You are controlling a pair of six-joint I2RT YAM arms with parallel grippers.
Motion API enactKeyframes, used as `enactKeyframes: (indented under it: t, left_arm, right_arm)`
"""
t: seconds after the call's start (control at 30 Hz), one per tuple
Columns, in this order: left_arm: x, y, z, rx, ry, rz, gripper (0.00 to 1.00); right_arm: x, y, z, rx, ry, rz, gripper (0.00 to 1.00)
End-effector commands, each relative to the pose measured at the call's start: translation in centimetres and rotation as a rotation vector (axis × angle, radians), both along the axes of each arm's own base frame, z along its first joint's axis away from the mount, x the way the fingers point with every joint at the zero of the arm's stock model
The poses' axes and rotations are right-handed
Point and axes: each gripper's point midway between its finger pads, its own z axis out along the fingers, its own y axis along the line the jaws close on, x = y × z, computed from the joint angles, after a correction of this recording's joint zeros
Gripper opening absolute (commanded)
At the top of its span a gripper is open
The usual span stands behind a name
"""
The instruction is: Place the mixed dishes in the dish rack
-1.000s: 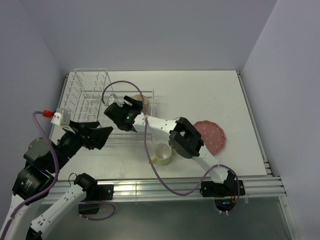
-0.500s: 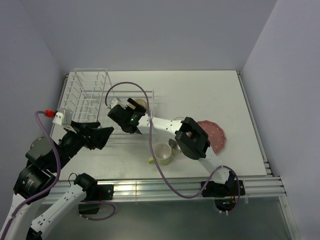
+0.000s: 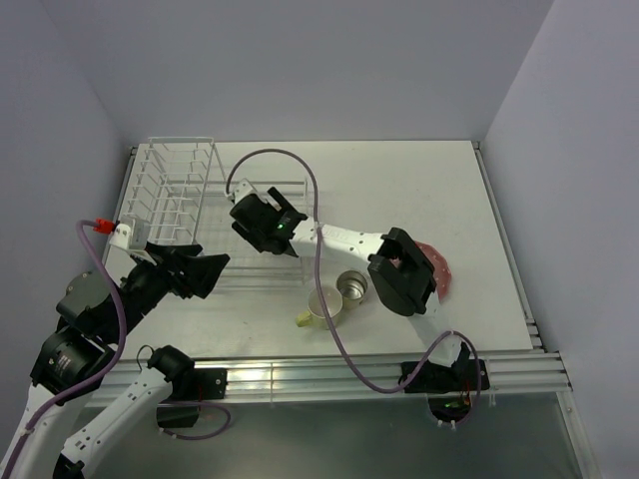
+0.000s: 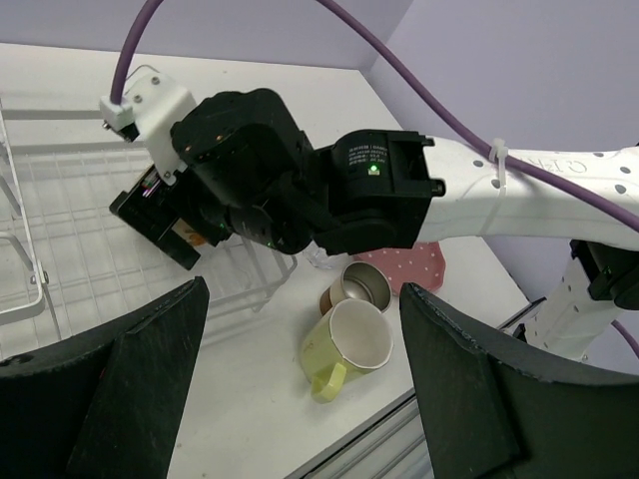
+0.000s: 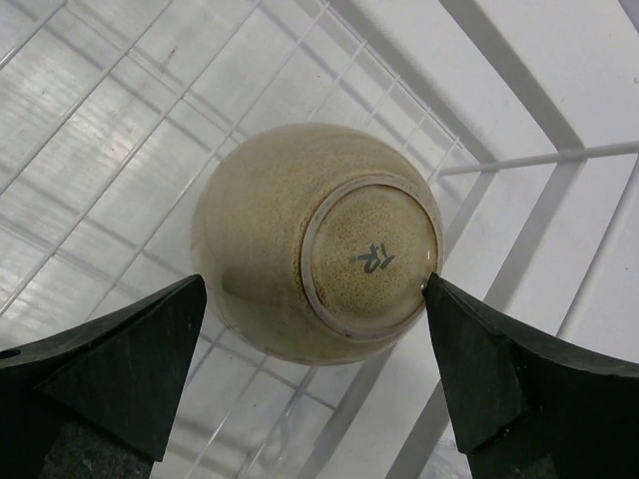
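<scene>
- Swung rightward over the last second, the right arm's elbow now leaves the small steel cup (image 3: 351, 286) in view, just beside the pale yellow-green mug (image 3: 324, 304).
- Its right pincer (image 5: 315, 284) stands wide above the cream speckled bowl (image 5: 319, 254). The bowl lies upside down on the wire floor of the white wire dish rack (image 5: 100, 130) and looks released.
- Judging from this, the bowl is loaded. Cup, mug and the pink white-dotted plate (image 3: 445, 275) wait outside the rack.
- The left pincer (image 4: 302, 289) is wide and empty, near the rack's front edge.
- The white table (image 3: 399, 190) is flat and matte, boxed by plain pale lilac walls.
</scene>
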Motion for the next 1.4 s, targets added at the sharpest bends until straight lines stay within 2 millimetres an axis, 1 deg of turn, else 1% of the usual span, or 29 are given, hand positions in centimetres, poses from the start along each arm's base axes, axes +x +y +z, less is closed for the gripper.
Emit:
enactKeyframes:
  t: [0.0, 0.03, 0.1, 0.13, 0.2, 0.23, 0.33, 0.37, 0.5, 0.53, 0.63, 0.67, 0.7, 0.77, 0.8, 0.87, 0.9, 0.93, 0.97, 1.0, 1.07, 1.13, 1.17, 1.2, 1.23, 1.27, 1.3, 1.37]
  left_arm:
    - [0.3, -0.1, 0.4, -0.012, -0.009, 0.004, 0.84]
    - [0.3, -0.1, 0.3, -0.012, -0.008, 0.003, 0.84]
    - [0.3, -0.1, 0.3, -0.010, -0.009, 0.004, 0.84]
    - [0.3, -0.1, 0.3, -0.009, -0.010, 0.004, 0.84]
    - [0.4, -0.1, 0.2, -0.006, -0.004, 0.005, 0.84]
    - [0.4, -0.1, 0.1, -0.006, -0.004, 0.005, 0.84]
    - [0.3, -0.1, 0.2, -0.008, -0.008, 0.004, 0.84]
    - [0.4, -0.2, 0.2, -0.008, -0.008, 0.004, 0.84]
    - [0.4, -0.2, 0.3, -0.009, -0.010, 0.002, 0.84]
    - [0.4, -0.2, 0.2, -0.006, -0.008, 0.002, 0.84]
    - [0.5, -0.1, 0.3, -0.001, -0.011, 0.010, 0.84]
    - [0.5, 0.0, 0.3, 0.001, -0.011, 0.011, 0.84]
    - [0.5, 0.0, 0.3, 0.001, -0.012, 0.011, 0.84]
    - [0.5, 0.0, 0.3, 0.005, -0.011, 0.011, 0.84]
    - [0.5, 0.0, 0.2, 0.006, -0.010, 0.009, 0.84]
    - [0.5, 0.0, 0.0, 0.009, -0.008, 0.012, 0.84]
    - [0.5, 0.0, 0.2, 0.007, -0.011, 0.014, 0.84]
    - [0.6, 0.0, 0.0, 0.010, -0.009, 0.015, 0.84]
    - [0.6, 0.1, 0.0, 0.009, -0.010, 0.015, 0.84]
    - [0.6, 0.0, 0.0, 0.011, -0.011, 0.015, 0.84]
    - [0.6, 0.0, -0.2, 0.013, -0.007, 0.014, 0.84]
    - [0.6, 0.0, -0.3, 0.010, -0.006, 0.014, 0.84]
    - [0.6, -0.1, -0.5, 0.012, -0.003, 0.009, 0.84]
    - [0.7, -0.1, -0.5, 0.010, -0.004, 0.011, 0.84]
    - [0.6, -0.1, -0.5, 0.010, -0.004, 0.009, 0.84]
    - [0.6, -0.1, -0.6, 0.009, -0.001, 0.009, 0.84]
    - [0.6, -0.1, -0.6, 0.011, -0.002, 0.012, 0.84]
    - [0.6, 0.0, -0.7, 0.014, -0.001, 0.015, 0.84]
  right_arm:
    - [0.5, -1.2, 1.5, 0.094, 0.024, -0.045, 0.98]
    - [0.4, -1.2, 1.9, 0.127, 0.029, -0.059, 0.98]
    - [0.4, -1.3, 1.8, 0.169, 0.047, -0.067, 0.98]
    - [0.1, -1.0, 2.4, 0.205, 0.062, -0.044, 0.98]
    - [-0.1, -0.7, 2.6, 0.246, 0.073, -0.037, 0.98]
    - [0.0, -0.8, 3.1, 0.266, 0.075, -0.033, 0.98]
    - [-0.2, -0.3, 3.8, 0.315, 0.097, -0.019, 0.98]
    - [-0.4, 0.1, 3.8, 0.338, 0.120, -0.007, 0.98]
    - [0.1, 0.3, 4.4, 0.390, 0.143, -0.024, 0.97]
    - [0.1, 0.4, 4.9, 0.409, 0.138, -0.026, 0.96]
    - [0.5, 0.3, 5.8, 0.447, 0.120, -0.040, 0.86]
    - [0.6, 0.2, 6.0, 0.449, 0.115, -0.048, 0.79]
    - [0.9, 0.2, 6.5, 0.450, 0.105, -0.054, 0.75]
    - [1.1, 0.2, 6.6, 0.453, 0.106, -0.060, 0.68]
    - [1.3, 0.1, 7.0, 0.464, 0.105, -0.064, 0.64]
    - [1.5, 0.0, 7.6, 0.474, 0.094, -0.075, 0.53]
    - [1.5, -0.3, 7.5, 0.467, 0.097, -0.087, 0.46]
    - [1.6, -0.4, 7.7, 0.467, 0.093, -0.094, 0.37]
    - [1.6, -0.6, 7.5, 0.465, 0.093, -0.095, 0.34]
    - [1.6, -0.5, 8.1, 0.480, 0.082, -0.091, 0.31]
    - [1.7, -0.5, 8.4, 0.495, 0.080, -0.091, 0.26]
    - [2.0, -0.7, 8.5, 0.501, 0.087, -0.098, 0.15]
    - [2.1, -0.6, 8.7, 0.506, 0.087, -0.097, 0.12]
    - [2.2, -0.6, 8.6, 0.502, 0.088, -0.096, 0.06]
    - [2.4, -0.7, 8.0, 0.494, 0.098, -0.105, 0.00]
    - [2.7, -0.6, 8.1, 0.495, 0.096, -0.111, 0.00]
    - [2.8, -0.9, 7.3, 0.470, 0.100, -0.130, 0.00]
    - [3.0, -1.0, 6.4, 0.446, 0.107, -0.139, 0.00]
